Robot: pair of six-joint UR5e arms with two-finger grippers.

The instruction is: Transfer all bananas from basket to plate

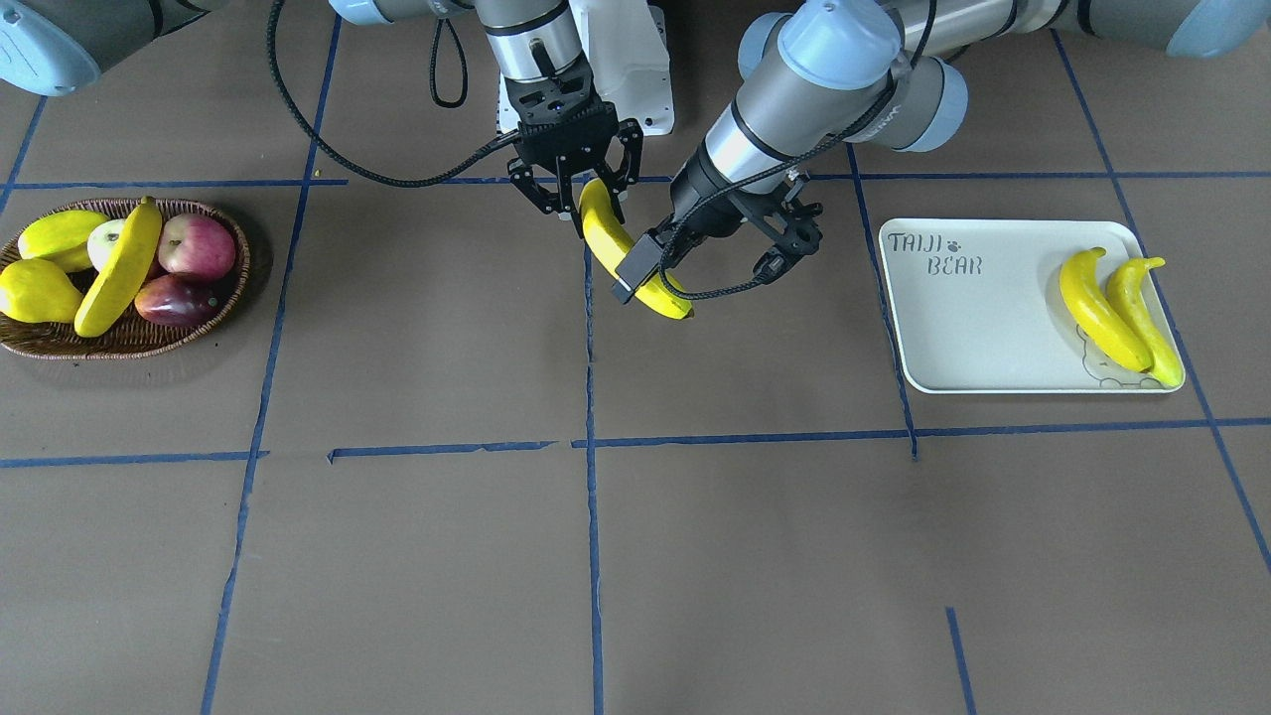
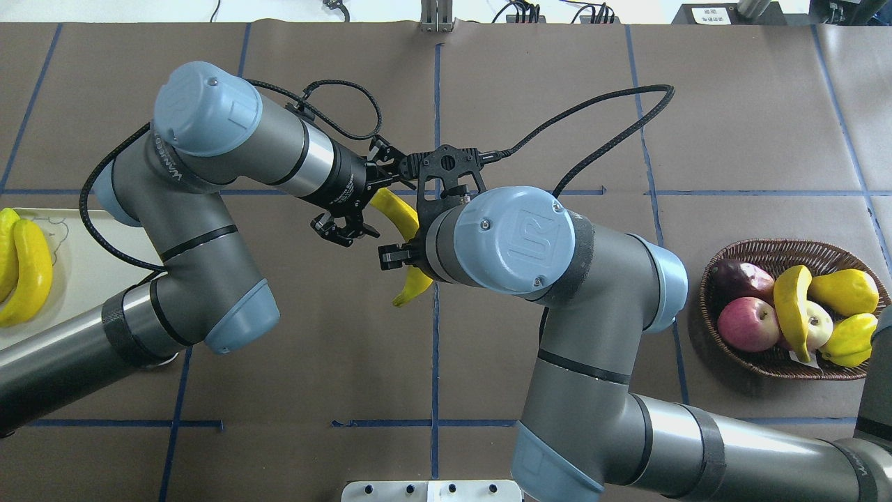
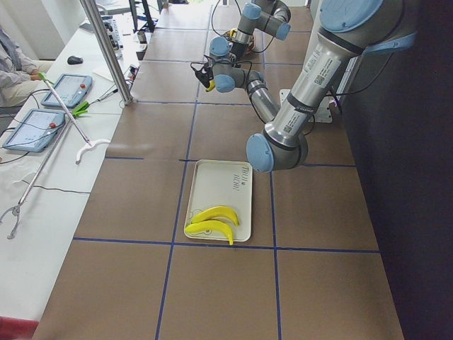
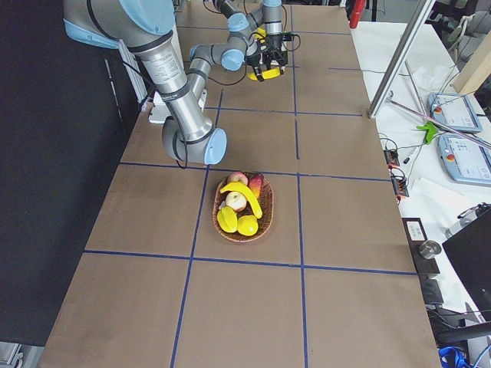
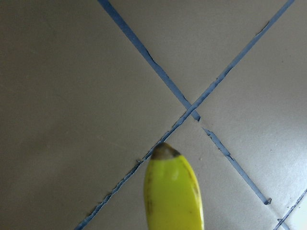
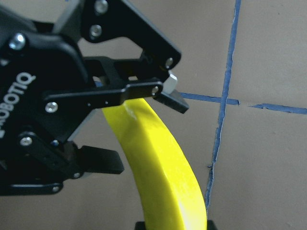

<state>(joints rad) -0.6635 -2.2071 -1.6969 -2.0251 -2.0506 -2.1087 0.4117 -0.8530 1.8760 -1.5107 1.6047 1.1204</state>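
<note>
right fingers (image 1: 616, 194) clamp 1 banana (image 1: 608, 238) — left fingers (image 6: 148, 88) (spread apart) straddle it.

Grey arms (image 2: 202, 265), pale-blue caps (image 2: 514, 237); black braided cables (image 2: 658, 86); black ROBOTIQ-marked left gripper (image 6: 144, 132).

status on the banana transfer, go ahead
Right gripper shut on one banana above table centre. Left gripper open around it, not clamped. Two bananas on the plate; fourth banana in the basket, on top of other fruit.
</note>
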